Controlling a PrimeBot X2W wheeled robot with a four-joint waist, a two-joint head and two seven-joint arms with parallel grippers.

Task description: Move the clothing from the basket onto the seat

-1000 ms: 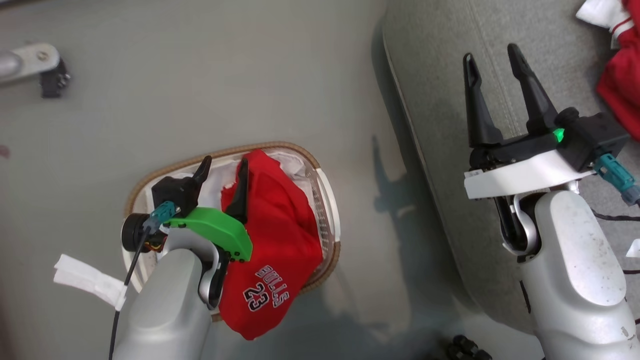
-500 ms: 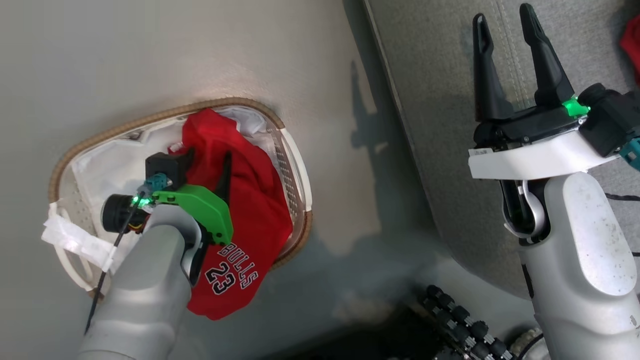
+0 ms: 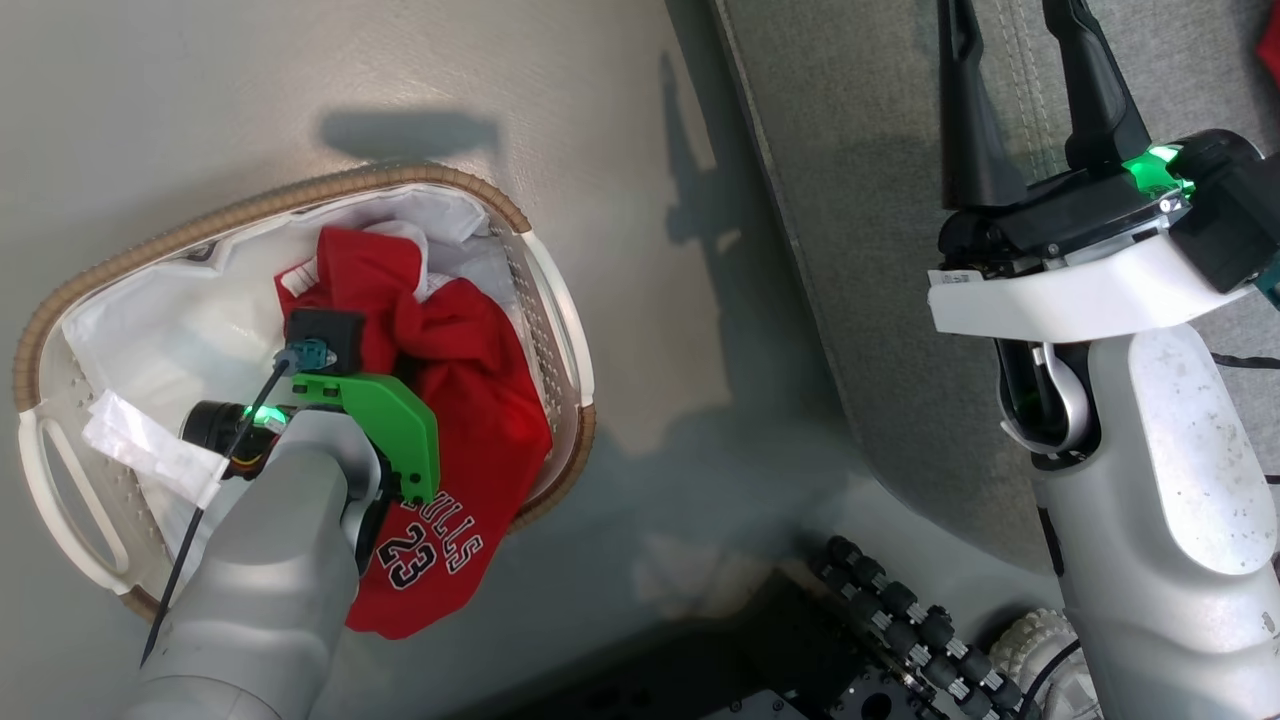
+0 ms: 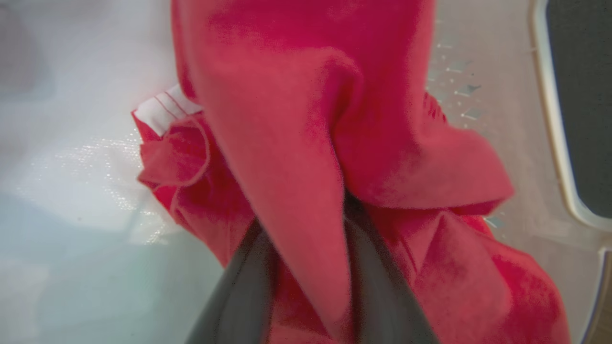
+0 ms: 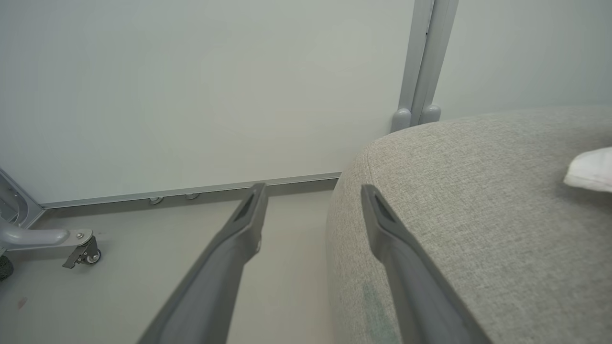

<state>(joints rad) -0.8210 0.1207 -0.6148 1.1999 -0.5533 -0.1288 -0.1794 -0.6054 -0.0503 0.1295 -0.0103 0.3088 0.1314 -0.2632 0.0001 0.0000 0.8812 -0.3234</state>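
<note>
The white perforated basket (image 3: 250, 200) with a brown woven rim stands on the floor at the left. A red jersey (image 3: 470, 400) printed "BULLS 23" lies bunched in it and hangs over the near rim. My left gripper (image 4: 308, 248) reaches down into the basket beneath its green wrist cover (image 3: 390, 430). It is shut on a fold of the jersey (image 4: 287, 143), and the cloth hides its tips. My right gripper (image 5: 311, 191) is open and holds nothing, hovering at the edge of the grey seat (image 3: 880, 250). A sliver of red garment (image 3: 1272, 40) lies on the seat's far right.
The white liner (image 3: 180, 320) covers the basket's inside. My base with black rollers (image 3: 900, 620) sits at the bottom, between basket and seat. In the right wrist view, a pale wall, a caster leg (image 5: 81, 253) and a white cloth (image 5: 590, 169) on the seat (image 5: 478, 215).
The head camera has shifted. My left gripper, open above the jersey before, has sunk into the basket and closed on the cloth, which is more bunched. The right gripper stays open.
</note>
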